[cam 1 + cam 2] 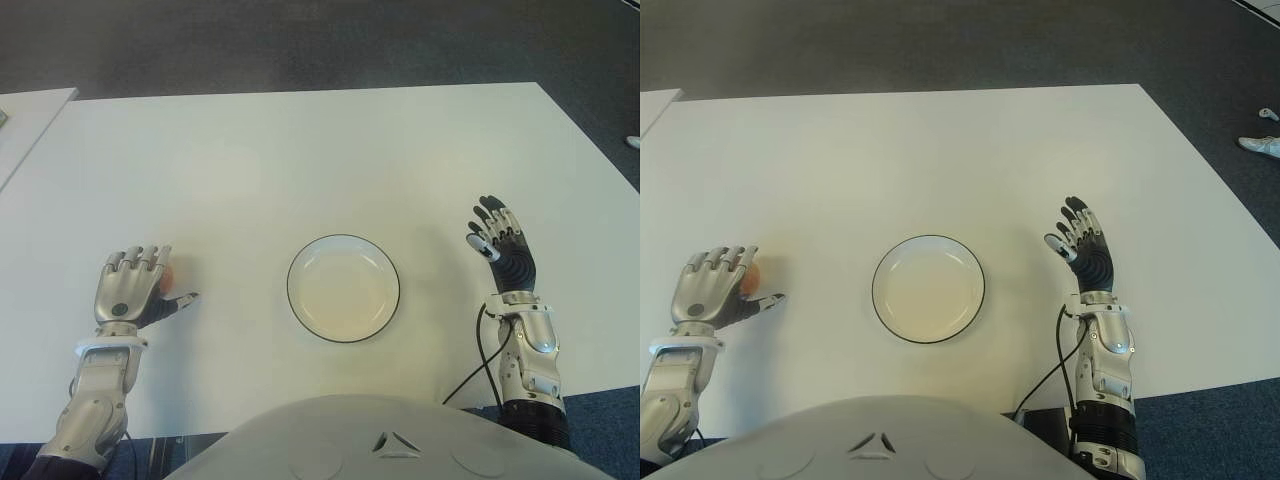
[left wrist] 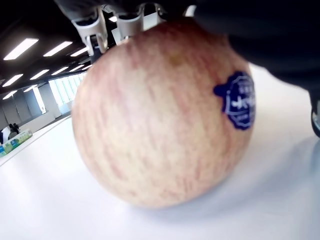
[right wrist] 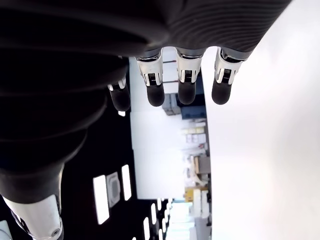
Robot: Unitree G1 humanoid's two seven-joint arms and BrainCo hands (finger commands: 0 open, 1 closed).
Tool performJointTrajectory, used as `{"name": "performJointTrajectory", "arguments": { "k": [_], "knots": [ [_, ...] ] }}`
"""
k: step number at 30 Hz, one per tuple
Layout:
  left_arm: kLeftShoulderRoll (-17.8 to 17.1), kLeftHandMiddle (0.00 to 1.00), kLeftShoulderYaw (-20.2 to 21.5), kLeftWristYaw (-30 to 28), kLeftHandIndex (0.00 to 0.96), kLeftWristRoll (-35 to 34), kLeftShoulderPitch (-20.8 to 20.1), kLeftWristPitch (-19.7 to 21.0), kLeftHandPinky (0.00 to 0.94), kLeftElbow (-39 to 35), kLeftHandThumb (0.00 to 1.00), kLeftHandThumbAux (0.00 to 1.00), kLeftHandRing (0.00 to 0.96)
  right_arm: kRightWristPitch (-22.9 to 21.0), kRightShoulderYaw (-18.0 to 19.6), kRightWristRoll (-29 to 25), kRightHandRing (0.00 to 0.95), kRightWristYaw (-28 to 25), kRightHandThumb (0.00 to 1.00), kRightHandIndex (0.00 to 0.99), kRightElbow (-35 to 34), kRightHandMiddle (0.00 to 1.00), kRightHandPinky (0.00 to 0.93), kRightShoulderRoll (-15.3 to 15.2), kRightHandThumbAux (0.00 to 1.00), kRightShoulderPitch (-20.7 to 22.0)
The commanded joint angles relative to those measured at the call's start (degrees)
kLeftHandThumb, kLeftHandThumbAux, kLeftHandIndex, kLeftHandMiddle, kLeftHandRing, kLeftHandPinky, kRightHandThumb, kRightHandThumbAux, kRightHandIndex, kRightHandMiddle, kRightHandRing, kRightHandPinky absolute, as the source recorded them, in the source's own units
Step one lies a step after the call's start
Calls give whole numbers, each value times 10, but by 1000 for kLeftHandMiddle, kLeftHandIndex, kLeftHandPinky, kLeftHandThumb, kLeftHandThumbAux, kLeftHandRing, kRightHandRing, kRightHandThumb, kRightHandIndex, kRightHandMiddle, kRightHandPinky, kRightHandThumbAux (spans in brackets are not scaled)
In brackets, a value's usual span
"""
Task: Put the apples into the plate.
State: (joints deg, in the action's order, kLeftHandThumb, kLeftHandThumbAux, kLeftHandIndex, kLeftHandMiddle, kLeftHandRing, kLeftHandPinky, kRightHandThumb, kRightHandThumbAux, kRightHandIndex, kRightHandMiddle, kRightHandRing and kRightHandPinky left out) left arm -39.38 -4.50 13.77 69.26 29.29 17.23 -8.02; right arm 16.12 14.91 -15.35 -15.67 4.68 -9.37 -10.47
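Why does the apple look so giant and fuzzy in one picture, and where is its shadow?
In the left wrist view the apple sits right against the camera, so it fills the frame and blurs; a soft shadow lies under it on the table. In the left eye view the left hand nearly hides it.

Silver-grey left hand [image 1: 128, 290], black-palmed right hand [image 1: 505, 252]
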Motion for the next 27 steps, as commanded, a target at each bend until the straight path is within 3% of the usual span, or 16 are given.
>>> {"name": "performJointTrajectory", "arguments": {
  "k": [1,17,27],
  "knots": [
    [-1,200,10,-12,136,-6,17,-2,184,-24,444,329,185,7,-4,-1,11,0,123,109,10,45,22,9,707,4],
    [9,207,64,-32,155,-6,73,-6,182,-135,452,325,192,-4,-8,-4,13,2,154,117,7,46,26,12,707,5],
    [20,208,94,-51,159,19,86,1,193,-156,470,319,198,-8,-9,-6,8,1,168,116,10,40,20,12,711,5]
  ]
}}
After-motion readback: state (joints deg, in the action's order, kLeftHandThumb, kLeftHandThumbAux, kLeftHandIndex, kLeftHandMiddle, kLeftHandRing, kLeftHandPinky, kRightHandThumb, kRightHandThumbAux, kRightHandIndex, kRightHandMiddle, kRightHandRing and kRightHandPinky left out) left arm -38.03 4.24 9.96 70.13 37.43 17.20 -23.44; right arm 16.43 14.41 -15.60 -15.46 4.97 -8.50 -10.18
